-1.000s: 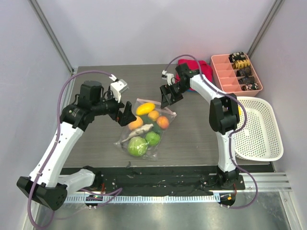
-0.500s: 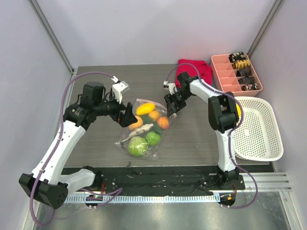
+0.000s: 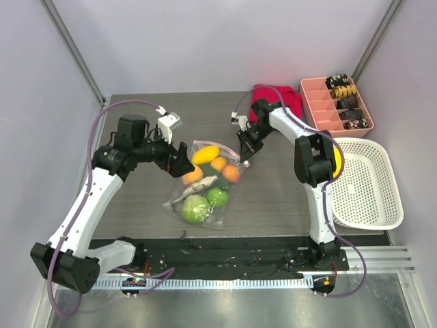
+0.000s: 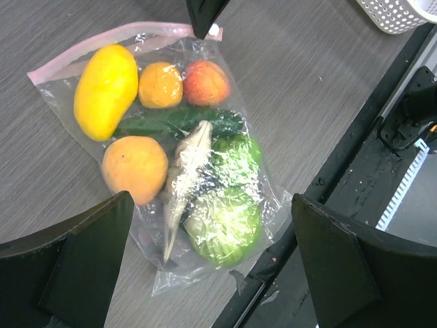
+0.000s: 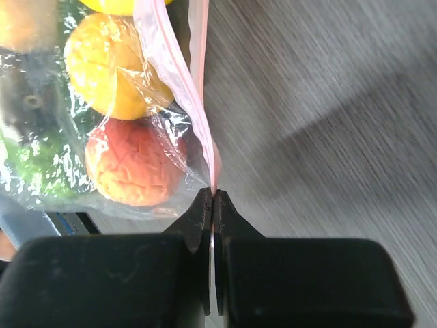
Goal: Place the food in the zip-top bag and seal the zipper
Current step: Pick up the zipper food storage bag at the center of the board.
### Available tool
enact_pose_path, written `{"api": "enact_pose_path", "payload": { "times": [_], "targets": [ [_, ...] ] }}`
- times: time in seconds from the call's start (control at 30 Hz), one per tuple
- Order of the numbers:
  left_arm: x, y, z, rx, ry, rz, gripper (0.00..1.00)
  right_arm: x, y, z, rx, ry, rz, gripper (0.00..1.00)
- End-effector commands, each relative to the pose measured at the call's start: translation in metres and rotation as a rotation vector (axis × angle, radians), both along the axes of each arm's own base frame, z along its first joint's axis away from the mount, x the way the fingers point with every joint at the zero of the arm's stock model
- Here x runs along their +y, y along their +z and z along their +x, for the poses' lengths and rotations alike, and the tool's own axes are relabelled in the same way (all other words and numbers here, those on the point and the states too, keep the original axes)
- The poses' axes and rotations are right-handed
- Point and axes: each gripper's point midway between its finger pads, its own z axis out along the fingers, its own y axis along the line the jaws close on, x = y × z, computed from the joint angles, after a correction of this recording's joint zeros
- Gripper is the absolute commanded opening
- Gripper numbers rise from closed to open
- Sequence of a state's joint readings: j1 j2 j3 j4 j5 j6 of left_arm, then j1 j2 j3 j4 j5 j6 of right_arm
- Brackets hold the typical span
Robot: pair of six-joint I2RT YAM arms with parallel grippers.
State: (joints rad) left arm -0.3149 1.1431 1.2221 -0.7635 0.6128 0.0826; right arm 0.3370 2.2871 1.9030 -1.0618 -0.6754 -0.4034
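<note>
Zip-top bag (image 4: 184, 268): clear, crinkled plastic. It lies flat on the dark wood-grain table (image 3: 273, 195), mid-table between the two arms, with its mouth toward the far side.

Zipper (image 4: 82, 46): pale pink strip along the mouth. Whether it is pressed shut along its length cannot be told.

Contents, all inside the bag:
- yellow lemon-like fruit (image 4: 106, 89), at the left end of the mouth
- small orange (image 4: 160, 84) and red-orange fruit (image 4: 206, 82), beside it and just under the strip
- dark green cucumber (image 4: 177, 121), lying across below them
- larger orange (image 4: 134, 167), against the left wall
- pale elongated piece (image 4: 186, 174) (kind unclear), slanting down the middle
- smaller green round fruit (image 4: 235, 158) and larger green round fruit (image 4: 224, 224), toward the closed bottom

Right gripper (image 5: 213, 198): jaws pressed together on the right-hand end of the zipper, at the corner next to the red-orange fruit.

Left gripper (image 3: 179, 162): jaws spread wide, holding nothing, poised over the left side of the bag.

Also present:
- folded red cloth (image 3: 283, 99), at the far edge
- pink compartment tray (image 3: 321, 102), in the far right corner
- white perforated basket (image 3: 372, 205), along the right edge, well apart from the bag
</note>
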Motion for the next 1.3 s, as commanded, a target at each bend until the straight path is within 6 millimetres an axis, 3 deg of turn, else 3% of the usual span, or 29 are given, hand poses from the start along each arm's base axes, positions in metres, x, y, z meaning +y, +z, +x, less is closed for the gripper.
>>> {"api": "enact_pose_path", "payload": {
  "times": [0.0,0.1,0.37,0.5,0.53,0.57,0.73,0.9,1.13,1.17,1.27],
  "targets": [
    [-0.001,0.017,0.016,-0.066,0.018,-0.027,1.00,0.009,0.101,0.022,-0.251,-0.003,0.080,0.01],
    [-0.002,0.028,0.022,-0.129,-0.012,-0.022,1.00,0.021,0.139,0.014,-0.357,0.053,0.087,0.01],
    [-0.002,0.052,0.026,-0.362,-0.137,0.025,1.00,0.065,0.211,-0.044,-0.627,0.318,0.079,0.01],
    [-0.002,0.065,0.017,-0.460,-0.172,0.006,1.00,0.075,0.249,-0.064,-0.762,0.387,0.087,0.01],
    [-0.002,0.079,0.013,-0.528,-0.172,-0.009,1.00,0.073,0.258,-0.065,-0.796,0.390,0.079,0.01],
    [-0.002,0.076,0.010,-0.543,-0.184,-0.014,1.00,0.073,0.267,-0.071,-0.822,0.396,0.085,0.01],
    [-0.007,0.083,-0.010,-0.657,-0.286,-0.028,1.00,0.077,0.278,-0.094,-0.890,0.453,0.084,0.01],
    [-0.010,0.078,-0.007,-0.648,-0.297,0.008,1.00,0.083,0.284,-0.115,-0.958,0.504,0.079,0.01],
    [-0.036,0.068,-0.013,-0.592,-0.374,0.056,1.00,0.092,0.292,-0.143,-1.015,0.562,0.083,0.01],
    [-0.038,0.068,-0.014,-0.586,-0.378,0.059,0.98,0.093,0.293,-0.149,-1.021,0.573,0.087,0.01],
    [-0.043,0.062,-0.022,-0.535,-0.415,0.059,0.79,0.089,0.296,-0.154,-1.052,0.577,0.080,0.01]
  ]
}}
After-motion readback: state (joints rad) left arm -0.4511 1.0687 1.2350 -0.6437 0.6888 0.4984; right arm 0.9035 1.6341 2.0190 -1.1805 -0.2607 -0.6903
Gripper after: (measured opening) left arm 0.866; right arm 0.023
